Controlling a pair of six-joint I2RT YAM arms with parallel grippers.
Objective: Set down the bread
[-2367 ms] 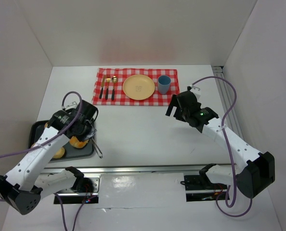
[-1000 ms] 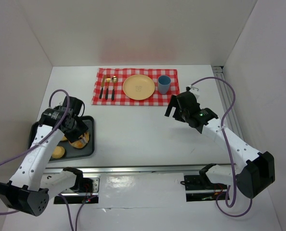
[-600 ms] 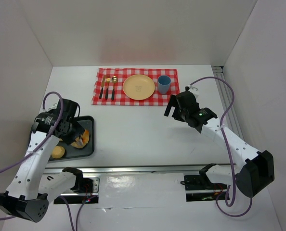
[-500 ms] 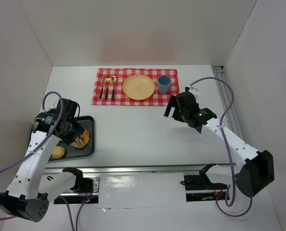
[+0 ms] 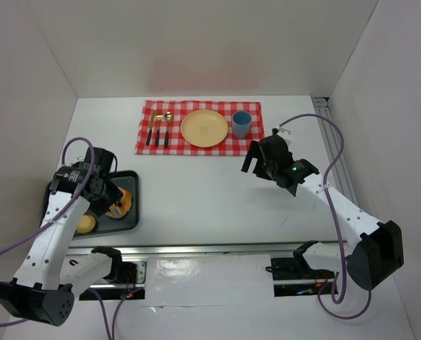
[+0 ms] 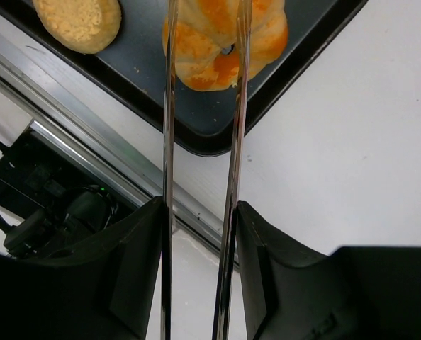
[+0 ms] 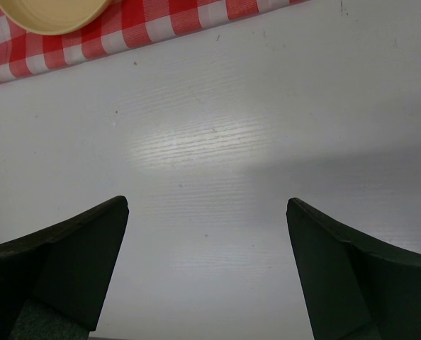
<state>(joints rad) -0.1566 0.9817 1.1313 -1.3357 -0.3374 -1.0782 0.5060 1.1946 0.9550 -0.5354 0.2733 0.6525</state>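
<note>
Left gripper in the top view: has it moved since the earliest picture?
Yes. The left gripper has shifted left, from near the right edge of the dark tray toward its middle.

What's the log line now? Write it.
left gripper: part open on tongs | tongs: over bread roll on tray | right gripper: open, empty

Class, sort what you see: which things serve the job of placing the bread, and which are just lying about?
In the job: bread roll, tongs, dark tray, yellow plate (likely target).
Lying about: blue cup, cutlery, checked cloth.
</note>
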